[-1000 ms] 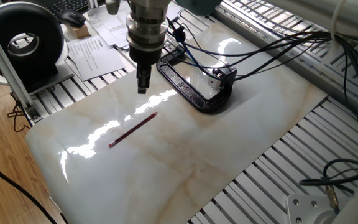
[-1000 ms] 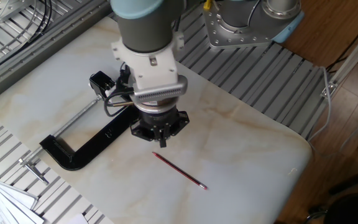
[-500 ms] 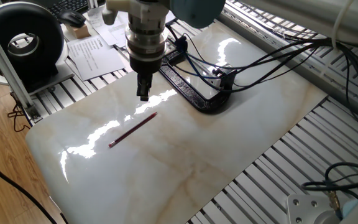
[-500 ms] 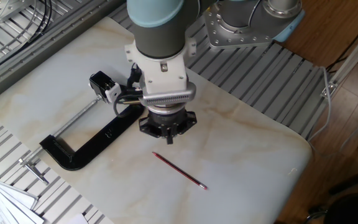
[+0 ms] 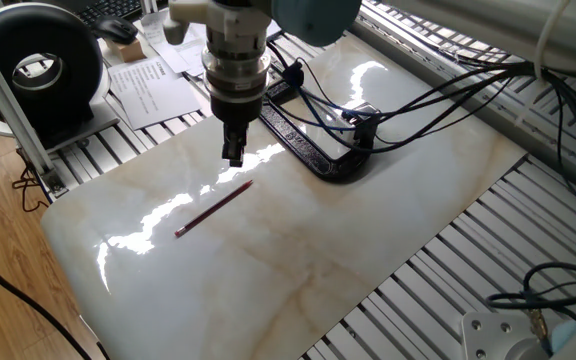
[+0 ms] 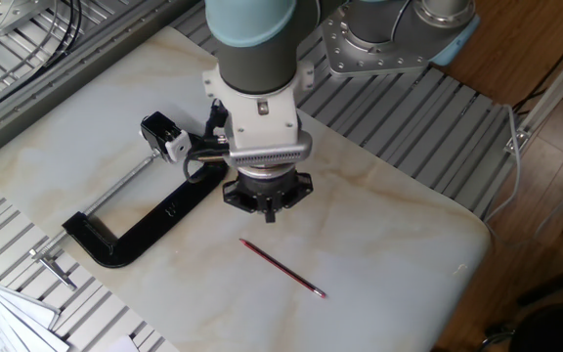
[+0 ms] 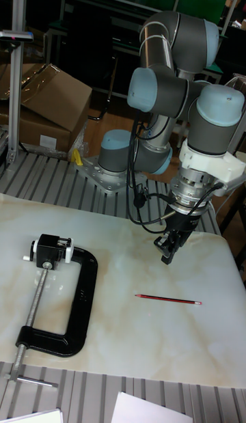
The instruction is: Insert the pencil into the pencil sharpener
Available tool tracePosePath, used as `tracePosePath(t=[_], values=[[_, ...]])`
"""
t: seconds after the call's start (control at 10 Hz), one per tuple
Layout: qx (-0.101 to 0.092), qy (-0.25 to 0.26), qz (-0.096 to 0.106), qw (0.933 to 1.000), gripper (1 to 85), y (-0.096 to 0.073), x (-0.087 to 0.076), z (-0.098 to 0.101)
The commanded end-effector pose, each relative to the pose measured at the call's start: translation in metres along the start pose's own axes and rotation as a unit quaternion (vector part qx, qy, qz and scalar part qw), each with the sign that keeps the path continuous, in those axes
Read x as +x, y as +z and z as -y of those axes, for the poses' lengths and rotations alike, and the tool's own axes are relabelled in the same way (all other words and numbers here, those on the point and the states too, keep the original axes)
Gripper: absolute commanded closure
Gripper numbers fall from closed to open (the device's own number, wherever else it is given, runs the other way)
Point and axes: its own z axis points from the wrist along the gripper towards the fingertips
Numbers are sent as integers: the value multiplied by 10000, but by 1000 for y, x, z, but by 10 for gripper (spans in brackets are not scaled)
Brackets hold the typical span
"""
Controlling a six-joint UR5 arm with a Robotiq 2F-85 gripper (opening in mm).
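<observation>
My gripper (image 7: pixel 166 253) hangs above the marble desk (image 5: pixel 298 260), fingers pointing down, holding nothing; they look nearly together, though from these angles I cannot tell how wide the gap is. In the other fixed view my own wrist hides most of the fingers (image 6: pixel 268 213).

The pencil (image 5: pixel 214 209) lies flat on the desk, apart from my fingertips, toward the edge that borders the wooden floor.

The pencil sharpener (image 7: pixel 52 249) sits clamped at the screw end of the black clamp (image 7: pixel 68 307), near the desk edge by the grooved rails; cables partly cover it in one fixed view.

Papers (image 5: pixel 153 85) beyond the desk corner carry print too small to read.
</observation>
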Motion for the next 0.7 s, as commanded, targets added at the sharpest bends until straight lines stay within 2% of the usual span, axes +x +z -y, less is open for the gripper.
tracePosePath(t=[0.0, 0.1, 0.2, 0.3, 0.5, 0.6], values=[[54, 353, -108, 9993, 833, 25, 6, -5], [-49, 424, -108, 9990, 833, 47, 6, 1], [-124, 621, -434, 9971, 557, 48, 22, -3], [-462, 507, -245, 9973, 7, 48, 11, -20], [-418, 525, -394, 9970, 7, 45, 16, -20], [-46, 617, -319, 9976, 807, 50, 5, -8]])
